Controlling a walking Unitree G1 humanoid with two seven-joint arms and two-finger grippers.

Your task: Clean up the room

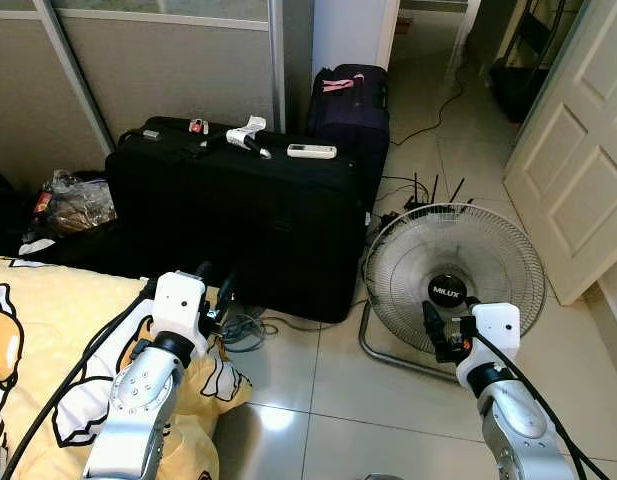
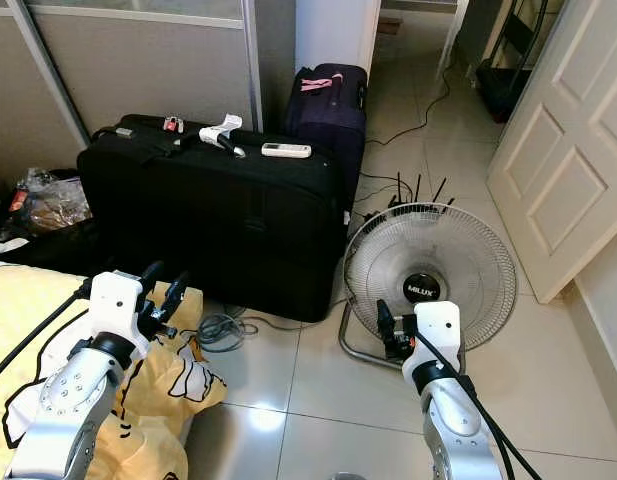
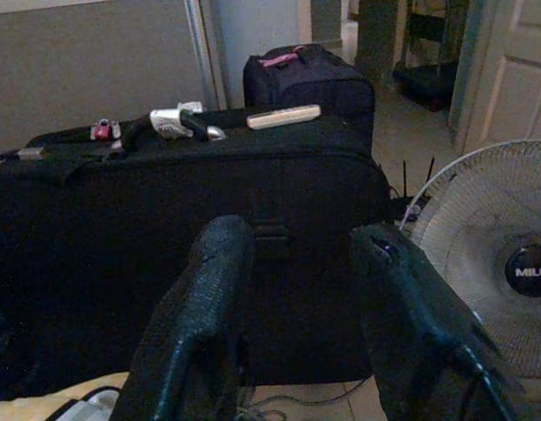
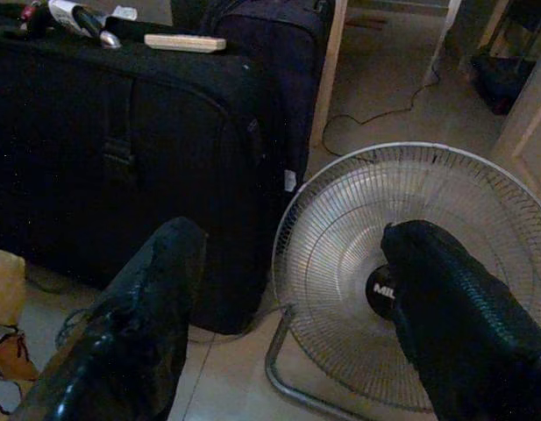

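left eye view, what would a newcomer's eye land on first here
A big black suitcase stands on the tiled floor against the wall panels, with a white remote lying on top. To its right, a round floor fan sits tilted upward, near the white door. A yellow cartoon blanket fills the lower left.

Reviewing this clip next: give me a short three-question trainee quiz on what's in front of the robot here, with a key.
1. True or false: the white remote control lies on top of the large black suitcase.
2. What stands on the tiled floor directly to the right of that suitcase? A) a floor fan B) a chair C) a bucket
3. Fill in: the left gripper hovers over the edge of the yellow ____, with its fingers apart.

Key
1. True.
2. A, the floor fan; the right gripper is open in front of it.
3. Blanket, with a cartoon print.
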